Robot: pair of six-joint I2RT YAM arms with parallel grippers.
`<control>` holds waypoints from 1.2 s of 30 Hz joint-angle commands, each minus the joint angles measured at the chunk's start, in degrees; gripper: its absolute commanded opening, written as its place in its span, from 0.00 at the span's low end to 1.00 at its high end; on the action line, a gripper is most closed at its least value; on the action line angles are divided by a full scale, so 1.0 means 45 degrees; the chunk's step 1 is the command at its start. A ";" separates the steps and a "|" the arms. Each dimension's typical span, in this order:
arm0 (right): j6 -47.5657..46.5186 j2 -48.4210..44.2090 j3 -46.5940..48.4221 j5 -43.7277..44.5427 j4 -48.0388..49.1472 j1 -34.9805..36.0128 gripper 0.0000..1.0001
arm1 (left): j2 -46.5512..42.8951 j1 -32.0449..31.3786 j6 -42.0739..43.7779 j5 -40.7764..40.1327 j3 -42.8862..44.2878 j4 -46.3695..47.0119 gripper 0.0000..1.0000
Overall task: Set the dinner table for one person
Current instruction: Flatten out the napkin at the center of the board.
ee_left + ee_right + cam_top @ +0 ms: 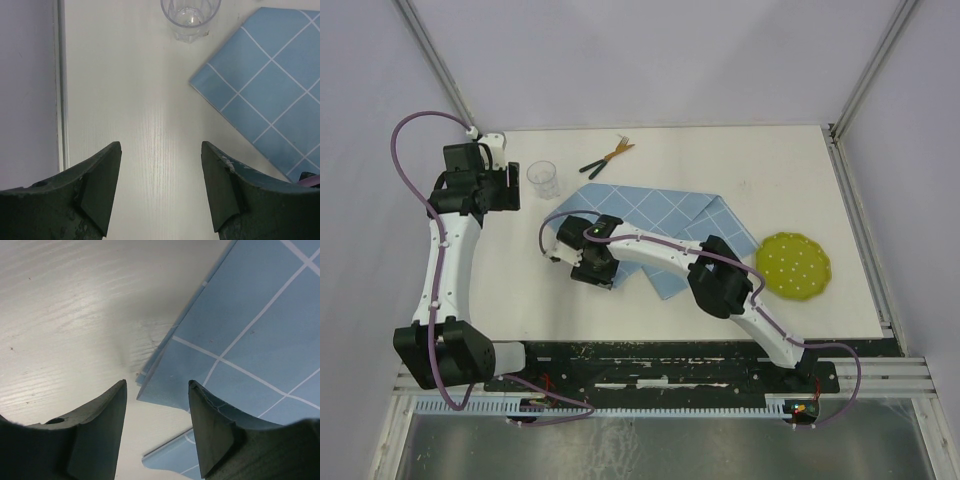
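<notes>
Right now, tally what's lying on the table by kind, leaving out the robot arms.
Blue gridded cloth: 1
Clear glass: 1
Yellow-green dotted plate: 1
Cutlery pieces: 2, lying together
Total: 5

This is a robotics lab cell rather than a home; the large off-white matte rectangular surface [520, 290] is boxed in by plain white walls [650, 60] and bare aluminium corner posts [433, 60]. Two white-and-black robot arms [445, 260] are bolted to a scuffed black base plate [650, 365] beside slotted metal rails [880, 375]; purple cables [393, 152] loop along them.
</notes>
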 commanded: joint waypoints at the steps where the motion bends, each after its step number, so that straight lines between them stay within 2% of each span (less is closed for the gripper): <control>1: 0.0282 -0.0017 -0.0081 -0.0001 0.0232 -0.0035 0.60 | -0.0384 0.0080 0.0210 0.0110 0.0090 0.0349 0.72; 19: 0.0316 0.0635 -0.0390 -0.0414 0.0317 -0.0037 0.60 | -0.0495 0.0082 0.0321 0.0119 0.0050 0.0234 0.72; 26: 0.0330 0.0769 -0.0986 -0.0473 0.0528 -0.0034 0.55 | -0.0636 0.0075 0.0472 0.0117 -0.0126 0.0308 0.72; 31: 0.0273 0.0857 -0.1176 -0.0428 0.0524 -0.0040 0.42 | -0.0723 0.0081 0.0594 0.0085 -0.0226 0.0383 0.72; 34: 0.0217 0.0947 -0.1162 -0.0504 0.0440 -0.0051 0.21 | -0.0769 0.0079 0.0650 0.0071 -0.0226 0.0427 0.72; 35: 0.0186 0.0978 -0.1138 -0.0627 0.0409 -0.0076 0.05 | -0.0769 0.0079 0.0652 0.0071 -0.0218 0.0427 0.72; 36: 0.0176 0.1007 -0.1123 -0.0756 0.0371 -0.0109 0.02 | -0.0783 0.0074 0.0660 0.0054 -0.0217 0.0422 0.72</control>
